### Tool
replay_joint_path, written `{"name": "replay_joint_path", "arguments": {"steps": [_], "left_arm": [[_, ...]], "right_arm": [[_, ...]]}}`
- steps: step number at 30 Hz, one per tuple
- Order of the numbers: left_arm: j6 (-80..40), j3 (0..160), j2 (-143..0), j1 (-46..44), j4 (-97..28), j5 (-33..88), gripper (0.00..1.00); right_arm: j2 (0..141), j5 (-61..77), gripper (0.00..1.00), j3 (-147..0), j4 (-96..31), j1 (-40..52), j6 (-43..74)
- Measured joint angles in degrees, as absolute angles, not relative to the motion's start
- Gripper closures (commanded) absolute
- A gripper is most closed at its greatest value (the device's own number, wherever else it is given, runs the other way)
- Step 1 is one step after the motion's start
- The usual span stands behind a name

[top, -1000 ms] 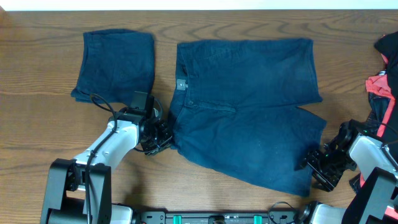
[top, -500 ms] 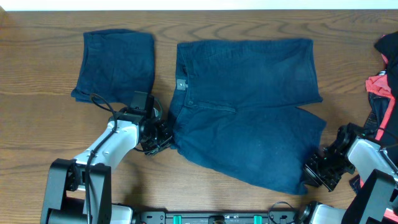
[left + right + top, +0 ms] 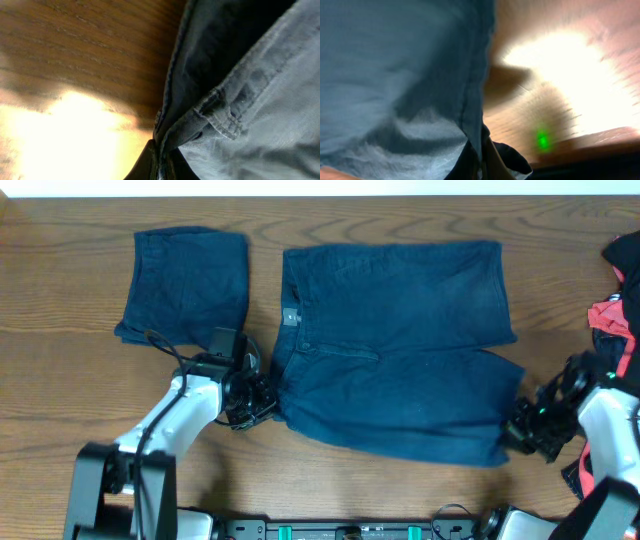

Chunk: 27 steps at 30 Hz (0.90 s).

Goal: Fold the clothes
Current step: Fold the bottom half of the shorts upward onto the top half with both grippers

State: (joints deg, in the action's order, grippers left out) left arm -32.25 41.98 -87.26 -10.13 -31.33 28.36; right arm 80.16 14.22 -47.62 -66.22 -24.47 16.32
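Low over the bench (image 3: 60,380), the left hand (image 3: 262,402) is pinched closed on the waistband corner of the shorts (image 3: 395,350); the right hand (image 3: 515,430) is clamped on their hem.

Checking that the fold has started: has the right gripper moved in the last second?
Yes. The right gripper, shut on a lower corner of the shorts, has moved up the overhead frame, nearer the red garment.

Matt navy denim shorts (image 3: 395,350) with stitched seams, grained brown wood table (image 3: 60,380)
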Motion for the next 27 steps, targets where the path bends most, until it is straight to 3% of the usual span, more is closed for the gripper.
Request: {"name": "replay_joint_path", "arguments": {"steps": [14,20,24,27], "left_arm": [[-26.5,41.89,-59.77,-10.13,-42.0,25.74,0.94],[-26.0,41.87,-56.66,-10.17,-42.96,23.68,0.94],[-25.63,41.58,-56.69,-10.17,-36.71,23.09,0.94],[-25.52,41.5,-56.73,-10.17,-28.21,22.52,0.94]], "right_arm": [[77.56,14.96,0.99,-53.52,-71.16,-24.45,12.27],[77.56,17.26,0.99,-53.52,-69.95,-24.45,11.9],[77.56,21.52,0.99,-53.52,-63.16,-24.4,12.51],[77.56,27.88,0.99,-53.52,-51.13,-24.18,16.45]]}}
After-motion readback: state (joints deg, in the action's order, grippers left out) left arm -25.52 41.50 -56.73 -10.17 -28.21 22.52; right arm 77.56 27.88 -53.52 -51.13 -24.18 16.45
